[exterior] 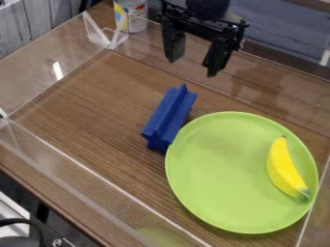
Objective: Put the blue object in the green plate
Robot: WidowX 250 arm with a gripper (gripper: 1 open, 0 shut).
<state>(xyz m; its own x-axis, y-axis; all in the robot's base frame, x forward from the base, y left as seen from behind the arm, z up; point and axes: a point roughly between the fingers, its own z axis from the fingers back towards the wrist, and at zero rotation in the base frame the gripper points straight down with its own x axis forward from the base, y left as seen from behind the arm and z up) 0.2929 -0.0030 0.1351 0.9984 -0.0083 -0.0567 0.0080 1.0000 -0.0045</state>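
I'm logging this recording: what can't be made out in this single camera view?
- Gripper's upper parts: cut off by the top edge.
- Can: top cut off by the same edge; its label print is too small to read.
- Blue block's underside: hidden by the block itself.
- Dark item at lower left: cut off by the frame edge.

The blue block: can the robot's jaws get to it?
Probably yes. The open jaws hang above and behind the block, and nothing seems to stand between them. The plate is close beside it, so they may need care.
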